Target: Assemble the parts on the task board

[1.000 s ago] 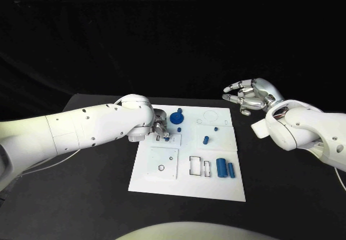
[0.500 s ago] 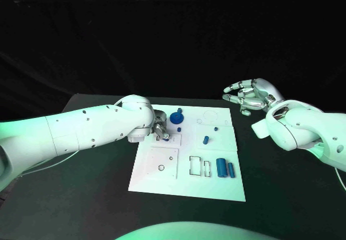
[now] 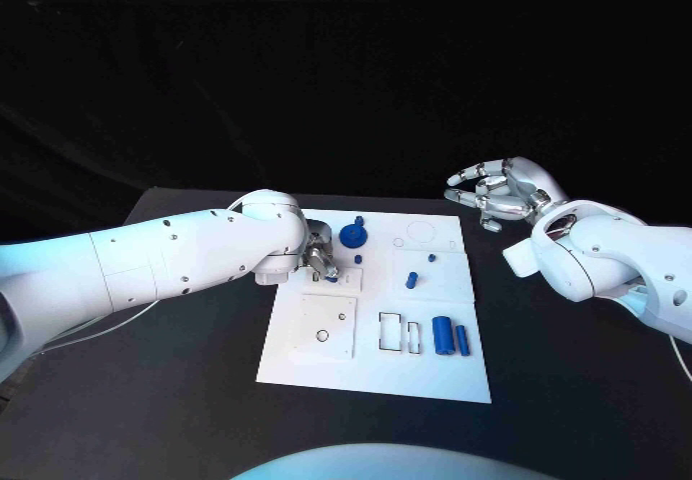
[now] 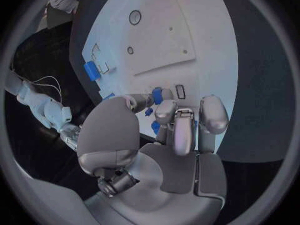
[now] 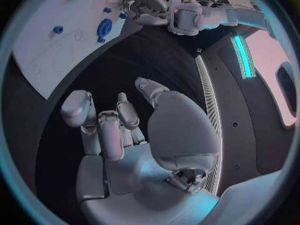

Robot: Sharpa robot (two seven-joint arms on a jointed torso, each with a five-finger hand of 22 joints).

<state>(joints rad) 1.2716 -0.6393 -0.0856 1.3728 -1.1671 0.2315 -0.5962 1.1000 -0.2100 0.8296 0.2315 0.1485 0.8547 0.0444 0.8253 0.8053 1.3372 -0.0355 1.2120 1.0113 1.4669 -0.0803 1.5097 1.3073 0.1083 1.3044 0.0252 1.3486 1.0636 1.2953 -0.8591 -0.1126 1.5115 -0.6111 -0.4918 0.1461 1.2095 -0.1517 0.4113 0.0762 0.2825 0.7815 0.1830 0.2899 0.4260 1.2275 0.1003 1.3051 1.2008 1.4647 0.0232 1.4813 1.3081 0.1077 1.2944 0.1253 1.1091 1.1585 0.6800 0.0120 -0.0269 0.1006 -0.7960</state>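
Left hand is down on the task board left of centre frame, fingers bunched around small blue parts; whether it's gripping one, I can't tell. Right hand hovers upper right, loosely curled, empty. Risk: a part slips sideways under those fingertips.

Lit from above against a black backdrop and black table, with the white task board and white arms bright, nearly blown out, and small highlights glinting on the silver right hand. Bent hard at the rims of both wrist circles, straight board edges curving. Glowing cyan along a strip in the right wrist view.
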